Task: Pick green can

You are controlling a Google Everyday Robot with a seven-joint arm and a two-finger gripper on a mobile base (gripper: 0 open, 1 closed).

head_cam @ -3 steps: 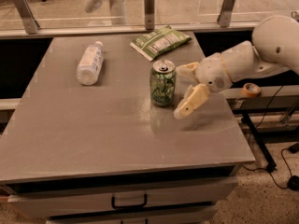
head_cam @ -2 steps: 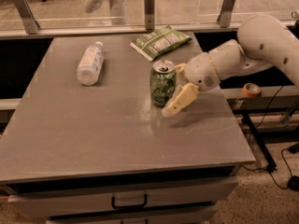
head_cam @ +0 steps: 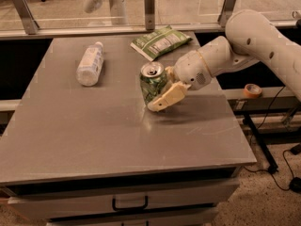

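Camera view: a grey metal worktop (head_cam: 94, 135) fills most of the scene, its surface dull, with faint scratches and a soft reflection under the arm. A drawer with a dark handle (head_cam: 130, 204) runs below its near edge. The green can (head_cam: 150, 81) stands on the worktop at about 2 o'clock from its centre, silver top and pull tab showing, and it seems to lean slightly. The claw (head_cam: 160, 98) is right at the can, on its 4 o'clock side and touching its lower wall. Whether it has closed on the can or is only set against it I cannot tell. The white arm (head_cam: 244, 46) comes in from 3 o'clock, over the worktop's right edge.

A clear plastic bottle (head_cam: 90, 64) lies on its side at 10 o'clock, well apart from the can. A flat green snack bag (head_cam: 161, 41) lies at 1 o'clock near the far edge. Beyond that edge stands a glass barrier (head_cam: 188, 4) on metal posts. At 3 o'clock, off the worktop, a roll of tape (head_cam: 252, 90) sits on a lower ledge, and cables trail on the speckled floor (head_cam: 277, 197).
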